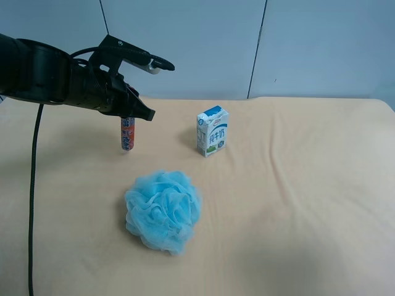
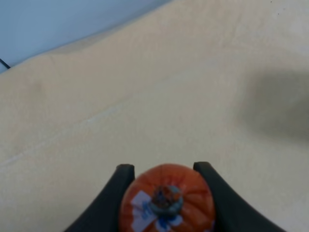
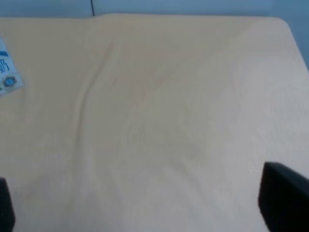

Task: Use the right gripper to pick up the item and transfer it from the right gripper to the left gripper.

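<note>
Left claw (image 1: pixel 131 115) was clenched on the item (image 1: pixel 127 134), gripping its upper end. The item hung upright below it, over the worktop (image 1: pixel 308 185). Couldn't tell whether its lower tip touched the cloth.

Left wrist view had the item's (image 2: pixel 166 200) crimped end facing the camera, wedged between both fingers (image 2: pixel 124 175) of the left claw (image 2: pixel 164 168), touching each.

Right claw (image 3: pixel 145 208) was released: finger (image 3: pixel 285 198) tips sat wide apart at the frame corners, with only bare worktop between them. Right arm wasn't in the exterior high view.

Milk carton (image 1: pixel 212 131) stood upright near the item, toward the exterior high view's right. Its corner (image 3: pixel 7 72) showed in the right wrist view. Blue pouf (image 1: pixel 163 211) lay nearer the camera, apart from both.
</note>
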